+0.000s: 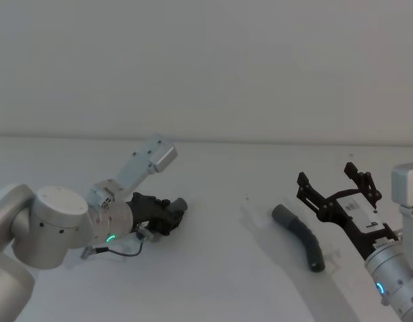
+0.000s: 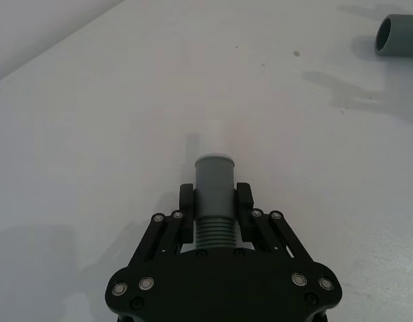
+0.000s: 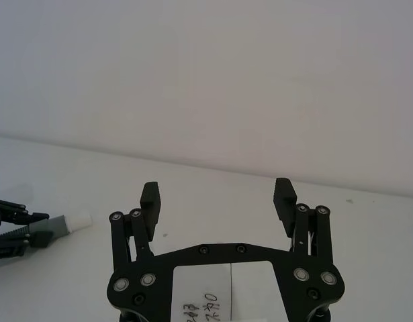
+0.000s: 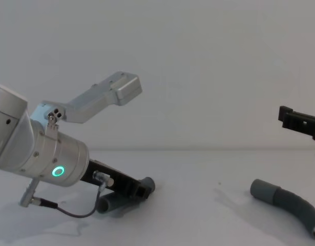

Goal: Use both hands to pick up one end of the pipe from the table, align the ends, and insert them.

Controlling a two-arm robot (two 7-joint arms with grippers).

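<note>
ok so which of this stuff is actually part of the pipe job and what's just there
Part of the job: short hose piece, gripped in the left end effector; long hose piece lying on the table; open right end effector near it.
Just there: white wall; cable at the left wrist; paper label on the right end effector.

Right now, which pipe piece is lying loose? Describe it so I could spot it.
On the white table, look to the robot's right, beside the open right gripper. There lies a curved dark grey hose piece, touched by nothing; the other piece is clamped in the left gripper.
</note>
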